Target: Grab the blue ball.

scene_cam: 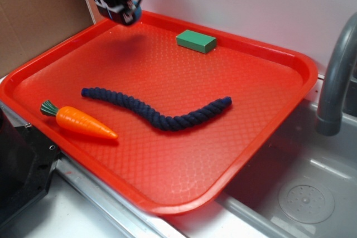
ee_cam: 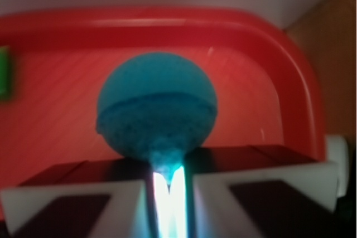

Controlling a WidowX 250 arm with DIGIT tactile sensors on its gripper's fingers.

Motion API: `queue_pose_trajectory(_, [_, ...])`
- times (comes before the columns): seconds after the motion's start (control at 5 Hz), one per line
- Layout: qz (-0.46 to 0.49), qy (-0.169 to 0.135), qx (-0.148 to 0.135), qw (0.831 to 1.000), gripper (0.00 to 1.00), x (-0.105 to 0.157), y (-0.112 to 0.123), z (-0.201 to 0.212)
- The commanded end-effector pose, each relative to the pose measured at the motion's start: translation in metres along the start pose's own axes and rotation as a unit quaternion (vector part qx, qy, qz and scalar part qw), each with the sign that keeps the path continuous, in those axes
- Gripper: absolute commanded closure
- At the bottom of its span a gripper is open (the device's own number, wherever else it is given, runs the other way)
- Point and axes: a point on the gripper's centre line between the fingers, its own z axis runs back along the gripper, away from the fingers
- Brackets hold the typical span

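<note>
In the wrist view the blue ball (ee_cam: 157, 101) fills the middle, a teal knitted sphere whose lower part is pinched between my two fingers. My gripper (ee_cam: 167, 174) is shut on it, with only a narrow bright slit left between the jaws. In the exterior view my gripper (scene_cam: 124, 15) hangs above the far left corner of the red tray (scene_cam: 167, 193), and a sliver of the blue ball (scene_cam: 127, 18) shows at its tip, lifted off the tray floor.
A green block (scene_cam: 196, 40) lies near the tray's far rim. A dark navy twisted rope (scene_cam: 159, 112) stretches across the middle. An orange toy carrot (scene_cam: 83, 122) sits at the left. A grey tap (scene_cam: 334, 76) and sink basin (scene_cam: 304, 193) are to the right.
</note>
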Motion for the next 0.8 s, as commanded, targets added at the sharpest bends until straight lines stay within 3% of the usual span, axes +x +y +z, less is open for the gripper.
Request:
queue_pose_trajectory(0.0, [0.007,0.018,-0.024,1.000,1.00,-0.022,-0.034,0.129])
queue_pose_trajectory(0.2, [0.009,0.067,-0.061,0.996,1.00,-0.024,-0.047,0.158])
queue_pose_trajectory(0.4, [0.003,0.074,-0.076,0.994,1.00,-0.029,-0.057,0.171])
queue_pose_trajectory(0.6, [-0.017,0.047,-0.074,0.996,1.00,-0.038,-0.070,0.188])
